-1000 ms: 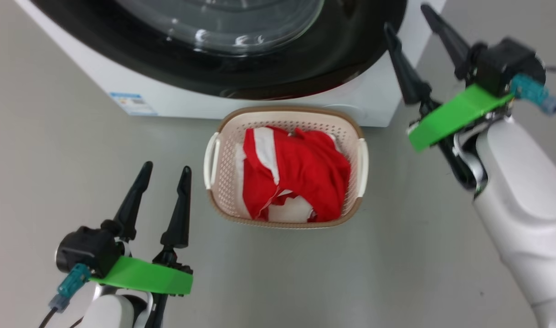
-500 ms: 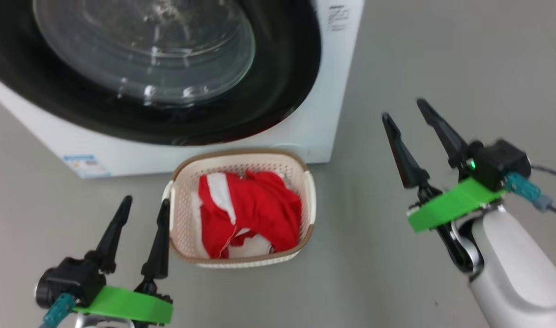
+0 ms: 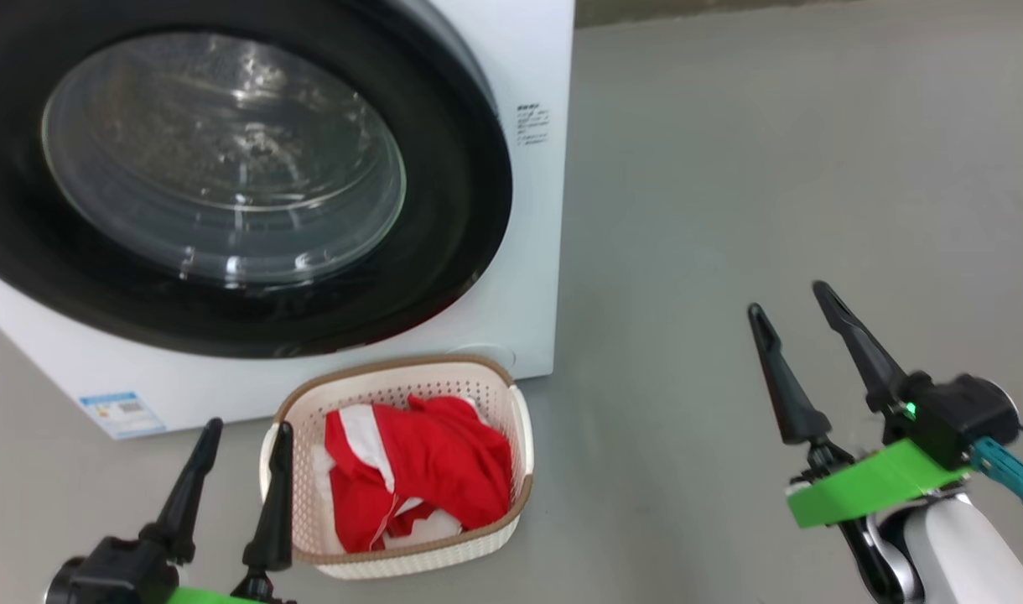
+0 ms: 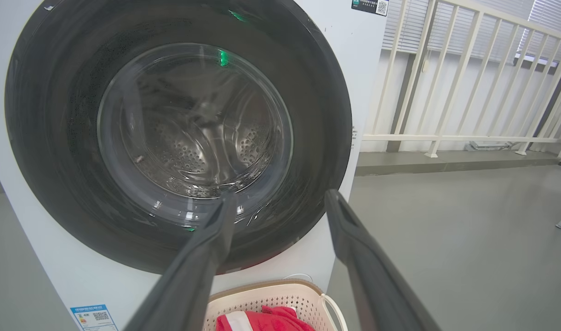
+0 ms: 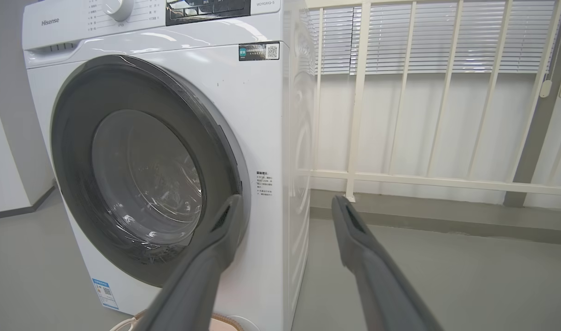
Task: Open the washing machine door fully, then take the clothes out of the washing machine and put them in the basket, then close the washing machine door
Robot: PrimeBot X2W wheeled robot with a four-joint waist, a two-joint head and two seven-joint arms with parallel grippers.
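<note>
Still moving before a door that looks shut, both pincers are spread wide and hold nothing.

Item: washing machine door (image 3: 226,176), round and upright, seemingly flush on the washing machine (image 3: 532,75). It lies straight ahead of the left gripper (image 3: 249,426) and ahead and well to the left of the right gripper (image 3: 786,299), so the left arm is nearer. Item: clothes (image 3: 428,461), heaped in the basket (image 3: 394,367), just right of the left gripper. Judgement: at most a forward press to check the latch remains.

- Door (image 3: 226,176): glossy black rim, clear glass window.
- Drum (image 4: 188,151): perforated shiny steel.
- Basket (image 3: 419,560): cream perforated plastic, woven-look brown rim.
- Clothes (image 3: 432,466): soft red-and-white cloth.
- Washer (image 5: 262,115): glossy white casing.
- Floor (image 3: 771,184): smooth matt grey.
</note>
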